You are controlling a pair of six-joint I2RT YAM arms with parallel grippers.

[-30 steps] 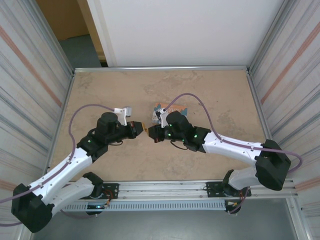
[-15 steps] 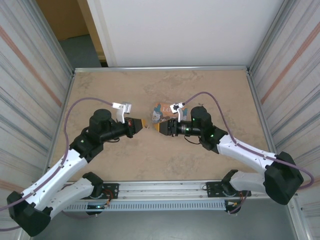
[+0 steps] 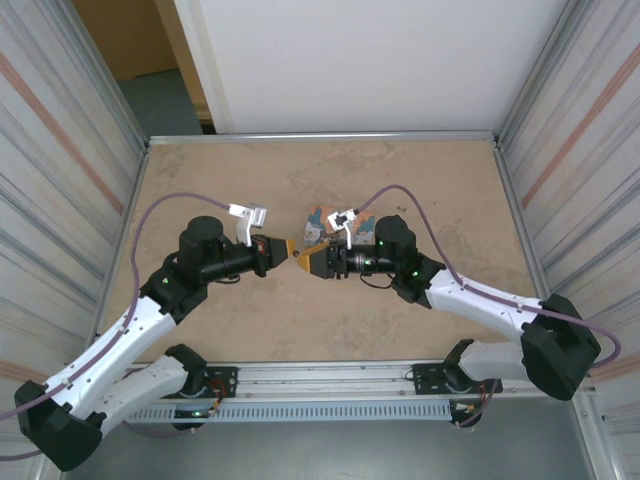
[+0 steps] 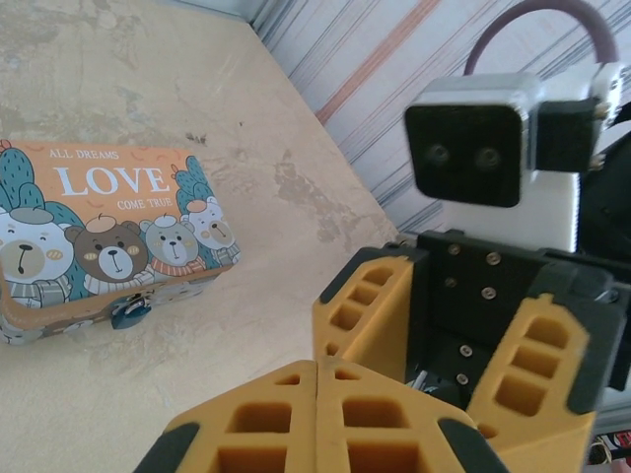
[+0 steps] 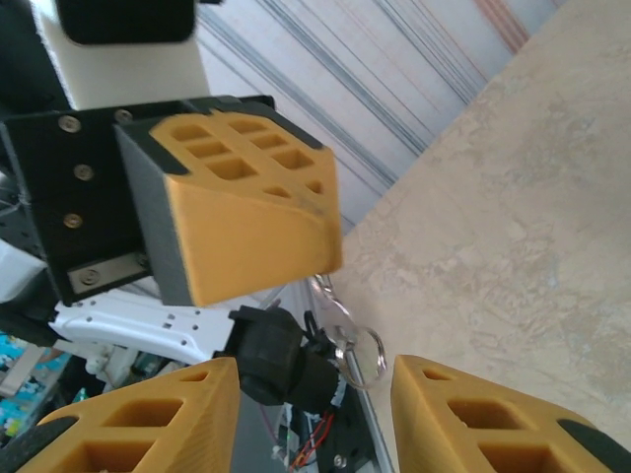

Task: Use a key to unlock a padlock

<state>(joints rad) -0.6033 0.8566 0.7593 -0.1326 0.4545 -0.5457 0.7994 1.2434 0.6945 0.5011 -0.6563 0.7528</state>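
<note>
Seen from above, the left claw (image 3: 287, 254) points toward 3 o'clock over the middle of the bench (image 3: 420, 180), with its fingers pressed fully together. In the right wrist view it pinches the key (image 5: 323, 288) at its tip. The key's visible stem runs down toward 5 o'clock and ends in a small split ring (image 5: 362, 353) that hangs free.

The right claw (image 5: 314, 384) faces the left one tip to tip, pointing toward 9 o'clock. Its fingers stand partly apart with nothing between them. The ring hangs just above that gap and touches neither finger.

At about 1 o'clock from both claws in the top view lies the orange-and-teal box (image 4: 108, 212), apart from them. The padlock (image 4: 129, 313) hangs on the box's front wall, low against the bench. In the left wrist view it sits at 10 o'clock from the left claw, well apart. It is too small to tell its long axis or which way its keyhole faces.
</note>
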